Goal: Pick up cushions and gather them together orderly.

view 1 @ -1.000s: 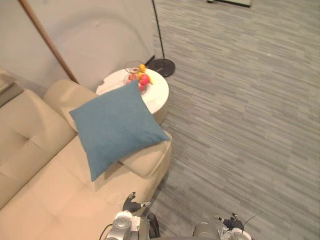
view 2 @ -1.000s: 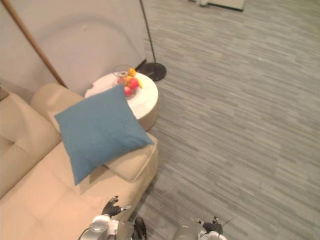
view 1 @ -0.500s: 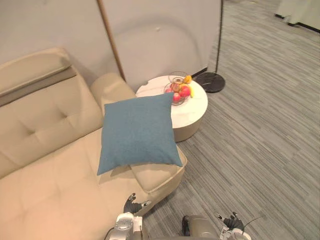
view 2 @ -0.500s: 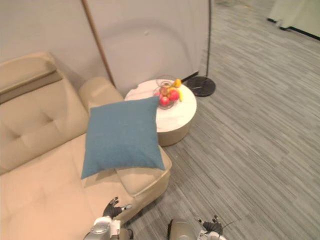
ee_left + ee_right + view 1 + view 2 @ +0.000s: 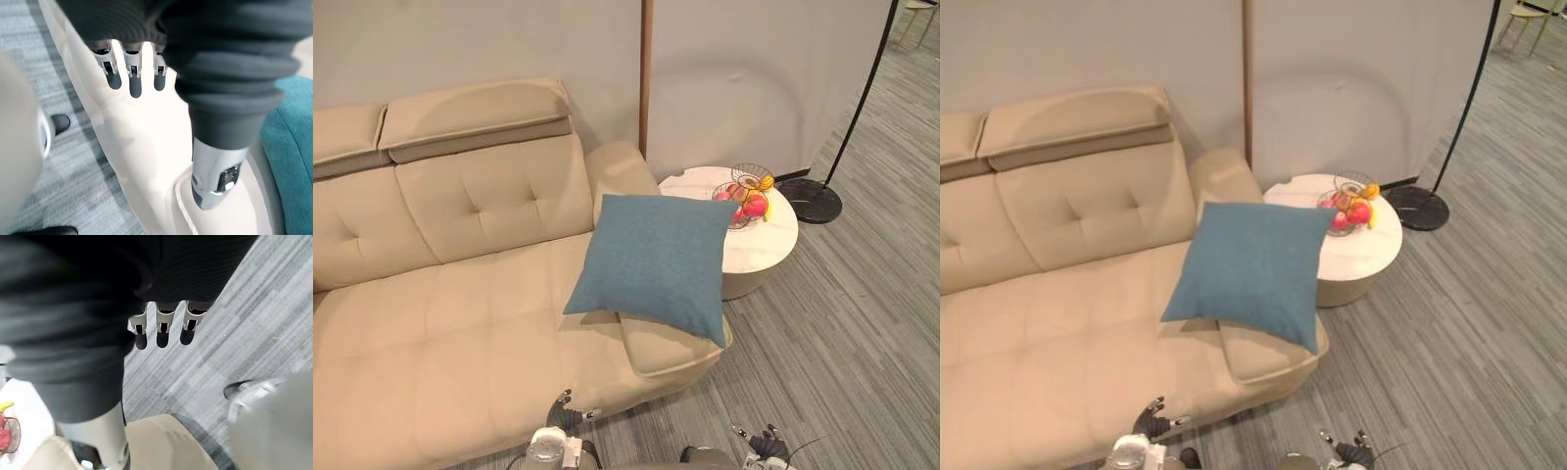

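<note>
A square blue cushion [image 5: 656, 259] leans tilted against the right arm of the beige sofa [image 5: 460, 313], its lower corner resting on the sofa's padded seat end [image 5: 671, 343]. My left hand [image 5: 564, 415] hangs low at the sofa's front edge, well below the cushion. Its fingers [image 5: 134, 76] are straight and hold nothing, and in the left wrist view the cushion's blue edge [image 5: 293, 161] lies past the thumb. My right hand [image 5: 766, 444] hangs over the grey carpet, its fingers [image 5: 164, 330] relaxed and empty.
A round white side table [image 5: 766, 247] with a wire fruit basket [image 5: 744, 192] stands right of the sofa arm. Behind it are a floor lamp's black base [image 5: 816, 201] and a wooden pole [image 5: 645, 88] against the wall. Grey striped carpet [image 5: 842, 333] spreads to the right.
The whole picture has swung left, so the camera moved and more of the sofa's seat and back shows. The cushion stays put on the sofa; both hands still hang low.
</note>
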Tool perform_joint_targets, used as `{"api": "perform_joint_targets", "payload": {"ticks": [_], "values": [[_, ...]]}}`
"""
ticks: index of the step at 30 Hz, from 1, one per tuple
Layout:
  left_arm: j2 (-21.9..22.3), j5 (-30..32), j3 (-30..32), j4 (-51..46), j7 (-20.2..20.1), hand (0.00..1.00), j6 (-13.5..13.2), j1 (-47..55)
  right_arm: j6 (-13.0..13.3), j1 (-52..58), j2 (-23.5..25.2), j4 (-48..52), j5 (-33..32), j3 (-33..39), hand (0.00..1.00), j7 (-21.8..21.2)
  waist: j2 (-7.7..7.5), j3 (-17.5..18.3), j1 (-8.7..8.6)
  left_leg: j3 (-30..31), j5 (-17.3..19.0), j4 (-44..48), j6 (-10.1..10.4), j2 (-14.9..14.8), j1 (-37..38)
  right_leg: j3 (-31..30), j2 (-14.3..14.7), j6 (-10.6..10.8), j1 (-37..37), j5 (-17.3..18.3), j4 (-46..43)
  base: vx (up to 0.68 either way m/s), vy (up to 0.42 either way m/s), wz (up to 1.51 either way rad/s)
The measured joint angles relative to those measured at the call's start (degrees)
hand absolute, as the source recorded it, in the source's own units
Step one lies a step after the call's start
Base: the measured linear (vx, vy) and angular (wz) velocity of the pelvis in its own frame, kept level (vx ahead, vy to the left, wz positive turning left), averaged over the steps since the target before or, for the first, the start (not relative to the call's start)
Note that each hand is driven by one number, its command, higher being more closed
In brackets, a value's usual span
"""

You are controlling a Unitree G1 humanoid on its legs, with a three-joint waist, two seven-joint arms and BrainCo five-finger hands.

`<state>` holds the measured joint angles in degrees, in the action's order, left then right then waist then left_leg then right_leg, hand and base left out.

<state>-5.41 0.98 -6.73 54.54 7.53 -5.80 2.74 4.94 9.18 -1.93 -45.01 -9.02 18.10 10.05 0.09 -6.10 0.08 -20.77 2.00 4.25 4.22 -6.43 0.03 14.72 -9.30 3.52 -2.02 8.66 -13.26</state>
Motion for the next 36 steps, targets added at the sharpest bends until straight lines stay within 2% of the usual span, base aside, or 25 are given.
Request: {"api": "perform_joint_targets", "payload": {"ticks": [4, 6, 10, 20, 26, 31, 36], "values": [[-3.0, 0.0, 0.2, -5.6, 0.1, 0.0, -0.1, 0.0, 0.9, 0.0, -5.3, 13.6, 0.6, 0.0, 0.0, 0.0, 0.17, 0.2, -0.29, 0.1, -1.4, -2.7, -0.1, 0.3, 0.5, -0.6, 0.6, -0.3, 0.0, -1.1, 2.0, 0.02, 0.011, -0.02], [-4.0, 0.0, 0.8, -7.7, 0.1, 0.0, -0.1, 0.1, 1.1, -0.5, -7.0, 16.4, 2.0, 0.4, 0.0, 0.0, 0.2, 0.2, -0.3, 0.1, -2.1, -4.0, 0.0, 0.4, 1.1, -0.8, 0.9, -0.4, 0.1, -1.4, 2.5, 0.0, -0.013, -0.06], [-6.6, -0.1, 5.9, -16.6, 0.9, 0.0, -0.2, -0.3, 1.7, -2.1, -10.9, 24.8, 4.6, 3.8, 0.0, 0.1, 0.56, 0.4, -1.0, 0.2, -3.5, -6.8, 0.1, 0.4, 1.0, -1.4, 1.8, -0.4, -1.0, -2.7, 4.2, -0.02, -0.007, -0.09], [-8.4, -2.6, 8.8, -23.5, 4.0, 0.0, -0.3, -7.5, 1.7, -9.5, -12.3, 28.2, 3.7, 3.6, 0.0, 0.2, 1.08, 0.1, -1.15, 1.8, -5.3, -9.2, -0.7, 1.1, -2.6, -2.4, 2.2, -0.2, -4.3, -6.0, 8.1, -0.01, 0.014, -0.06], [-9.8, -6.1, 8.4, -23.5, 6.4, 0.0, -0.6, -19.0, 1.8, -20.7, -12.9, 25.4, -0.9, -2.4, 0.0, 0.8, -0.07, -4.3, -0.91, 2.7, -5.7, -6.4, -0.9, 0.6, -9.5, -2.6, 2.2, -0.7, -10.2, -7.2, 7.0, -0.05, -0.004, 0.02], [-12.3, -9.2, 6.7, -19.5, 8.6, 0.0, -1.1, -32.4, 1.8, -30.3, -12.9, 22.4, -5.6, -6.3, 0.0, 2.3, -0.82, -10.5, -0.25, 3.5, -5.4, -0.2, -1.3, -0.2, -17.2, -6.1, 2.0, -0.8, -17.1, -7.3, 2.5, -0.07, 0.0, 0.05], [-12.9, -11.2, 3.5, -17.8, 9.0, 0.0, -1.3, -39.5, 2.5, -34.9, -12.1, 22.6, -9.5, -10.0, 0.0, 2.5, -0.84, -12.7, 0.37, 3.6, -2.9, 7.1, -1.6, -2.1, -23.5, -7.1, 2.4, -0.8, -21.9, -7.3, -0.8, -0.1, -0.006, -0.06]]}}
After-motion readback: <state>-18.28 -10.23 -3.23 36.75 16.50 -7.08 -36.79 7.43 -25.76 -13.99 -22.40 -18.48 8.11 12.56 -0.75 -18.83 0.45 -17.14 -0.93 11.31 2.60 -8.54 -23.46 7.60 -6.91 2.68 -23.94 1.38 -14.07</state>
